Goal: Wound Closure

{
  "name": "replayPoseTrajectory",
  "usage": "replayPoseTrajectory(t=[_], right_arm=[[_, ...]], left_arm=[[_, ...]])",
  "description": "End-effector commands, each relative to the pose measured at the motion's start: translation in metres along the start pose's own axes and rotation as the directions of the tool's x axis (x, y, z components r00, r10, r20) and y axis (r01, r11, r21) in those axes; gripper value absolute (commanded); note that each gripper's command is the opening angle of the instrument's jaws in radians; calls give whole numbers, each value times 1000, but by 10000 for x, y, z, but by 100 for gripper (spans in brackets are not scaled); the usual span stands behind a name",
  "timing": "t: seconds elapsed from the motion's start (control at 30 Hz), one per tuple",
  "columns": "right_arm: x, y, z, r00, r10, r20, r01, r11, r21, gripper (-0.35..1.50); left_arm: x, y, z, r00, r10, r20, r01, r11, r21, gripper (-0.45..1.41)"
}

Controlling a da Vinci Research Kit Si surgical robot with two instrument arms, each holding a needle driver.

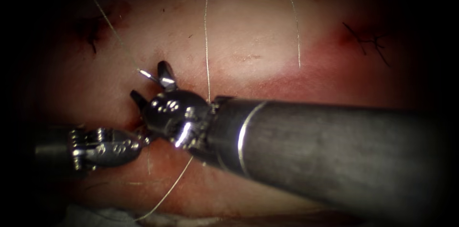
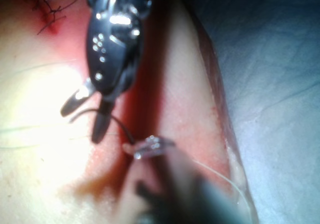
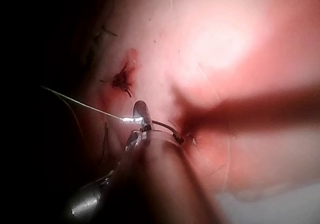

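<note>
My right tool comes in from the right on its thick shaft and sits over the middle of the tissue; its jaws are spread apart, one tip up and one lower to the left, and nothing is gripped between them. The needle shows as a dark curve just below those parted jaws in the left wrist view; in the right wrist view it arcs from my right tool's tip down to the tissue, its far end at the surface, though I cannot tell whether it is in; I cannot tell what grips it. My left tool lies low on the left, its tip just beside the right tool's wrist; whether its jaws are clenched I cannot tell. The thread loops high over the tissue and runs down behind the right tool; another strand trails toward the lower edge; dark finished stitches sit far right and another far left, with red fluid around the right one.
</note>
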Motion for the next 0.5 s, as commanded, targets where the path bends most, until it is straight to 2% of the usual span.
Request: replayPoseTrajectory(t=[0.03,0.3,0.5], right_arm=[[-6,-6,9,1000,-1,6,1,1000,-5,114],[-14,-5,12,1000,-9,25,10,1000,-14,113],[-17,-9,12,998,-11,57,12,1000,-20,96]], left_arm=[[-1,6,5,1000,-2,0,2,1000,-1,-37],[-1,5,4,1000,2,-2,-2,1000,4,-33],[1,5,2,1000,6,-2,-6,1000,7,-32]])
